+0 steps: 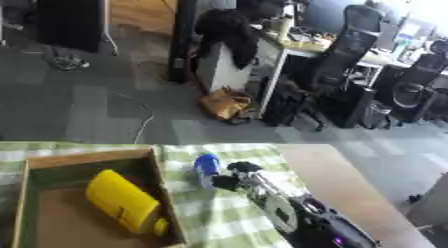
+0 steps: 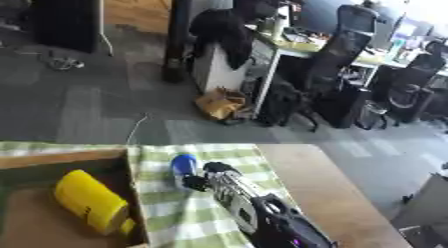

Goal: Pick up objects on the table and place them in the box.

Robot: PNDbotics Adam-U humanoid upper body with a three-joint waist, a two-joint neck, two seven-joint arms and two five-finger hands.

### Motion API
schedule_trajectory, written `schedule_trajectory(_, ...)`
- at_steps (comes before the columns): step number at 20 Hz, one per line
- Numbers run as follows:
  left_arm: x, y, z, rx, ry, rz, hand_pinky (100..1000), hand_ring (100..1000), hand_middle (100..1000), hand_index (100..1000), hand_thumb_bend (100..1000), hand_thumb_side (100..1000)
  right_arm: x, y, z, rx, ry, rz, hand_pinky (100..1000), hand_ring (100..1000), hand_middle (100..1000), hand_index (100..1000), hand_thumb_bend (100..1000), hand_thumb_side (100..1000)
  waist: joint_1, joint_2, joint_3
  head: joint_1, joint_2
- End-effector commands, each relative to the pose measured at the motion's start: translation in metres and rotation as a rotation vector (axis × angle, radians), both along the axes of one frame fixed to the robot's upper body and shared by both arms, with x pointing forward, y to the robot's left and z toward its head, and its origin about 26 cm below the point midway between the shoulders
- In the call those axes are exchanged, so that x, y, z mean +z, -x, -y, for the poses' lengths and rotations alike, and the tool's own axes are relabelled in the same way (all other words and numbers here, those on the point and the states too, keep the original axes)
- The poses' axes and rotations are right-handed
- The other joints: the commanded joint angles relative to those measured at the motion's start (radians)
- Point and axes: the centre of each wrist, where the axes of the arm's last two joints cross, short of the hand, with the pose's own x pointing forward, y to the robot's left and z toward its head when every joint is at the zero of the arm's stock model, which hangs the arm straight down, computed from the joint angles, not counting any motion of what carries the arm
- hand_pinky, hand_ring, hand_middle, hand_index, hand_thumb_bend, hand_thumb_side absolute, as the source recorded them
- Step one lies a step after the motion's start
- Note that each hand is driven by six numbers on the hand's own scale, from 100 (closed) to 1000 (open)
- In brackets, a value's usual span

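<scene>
A wooden table (image 1: 346, 187) fills the lower part of both views, its left portion covered by a green-and-white checked cloth (image 1: 214, 212). On the cloth at the left sits an open cardboard box (image 1: 164, 192) with brown walls and a brown floor. Inside it a yellow bottle (image 1: 121, 201) lies on its side, slanting from upper left to lower right, with its yellow cap toward the box's near right corner. The robot's right arm (image 1: 293, 217), black with silver joints, comes in from the lower right and stretches up and leftward over the cloth. Its right hand (image 1: 234, 178) reaches a small blue-topped object (image 1: 206, 164) that stands on the cloth just outside the box's right wall; dark fingers lie against the object's right side and look curled toward it, though whether they truly clasp it I cannot tell. The blue object's lower part looks pale.
</scene>
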Motion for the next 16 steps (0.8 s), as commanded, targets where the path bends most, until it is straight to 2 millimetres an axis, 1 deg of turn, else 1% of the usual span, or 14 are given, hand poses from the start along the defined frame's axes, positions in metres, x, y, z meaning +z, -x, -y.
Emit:
schedule_trajectory(1, 0.0075, 0.004, 0.0014, -0.005, -0.008, 0.029, 925, 963, 933, 968, 100, 1000, 0.0148, 0.0031, 0.0042, -0.02, 0.007, 0.05, 986, 1000, 814, 952, 100, 1000, 0.006, -0.029, 0.002, -0.009, -0.002)
schedule_trajectory(3, 0.0076, 0.004, 0.0012, -0.004, -0.006, 0.029, 925, 963, 933, 968, 100, 1000, 0.0126, 0.0033, 0.0053, -0.027, 0.002, 0.051, 986, 1000, 819, 947, 100, 1000, 0.007, -0.028, 0.003, -0.01, -0.006)
schedule_trajectory(4, 0.0077, 0.004, 0.001, -0.004, -0.005, 0.029, 925, 963, 933, 967, 100, 1000, 0.0116, 0.0032, 0.0056, -0.028, -0.001, 0.05, 994, 1000, 875, 990, 100, 1000, 0.008, -0.028, 0.002, -0.011, -0.007)
schedule_trajectory(5, 0.0079, 0.004, 0.001, -0.004, -0.005, 0.029, 925, 963, 933, 967, 100, 1000, 0.0106, 0.003, 0.0058, -0.025, -0.01, 0.045, 998, 1000, 894, 1000, 100, 1000, 0.008, -0.027, 0.001, -0.011, -0.008)
schedule_trajectory(6, 0.008, 0.004, 0.0011, -0.005, -0.006, 0.029, 926, 963, 933, 967, 100, 1000, 0.0101, 0.0027, 0.0059, -0.02, -0.02, 0.04, 1000, 1000, 962, 1000, 100, 1000, 0.008, -0.027, 0.0, -0.012, -0.007)
schedule_trajectory(10, 0.0083, 0.004, 0.0022, -0.009, -0.007, 0.031, 926, 964, 933, 968, 100, 1000, 0.0137, 0.0026, 0.0075, 0.003, -0.094, 0.018, 1000, 1000, 985, 1000, 100, 1000, 0.005, -0.027, 0.001, -0.018, -0.002)
schedule_trajectory(16, 0.0085, 0.004, 0.0018, -0.007, -0.008, 0.032, 927, 964, 933, 967, 100, 1000, 0.0143, 0.0033, 0.0109, 0.004, -0.154, 0.006, 1000, 1000, 1000, 1000, 100, 1000, -0.002, -0.024, 0.001, -0.031, -0.006)
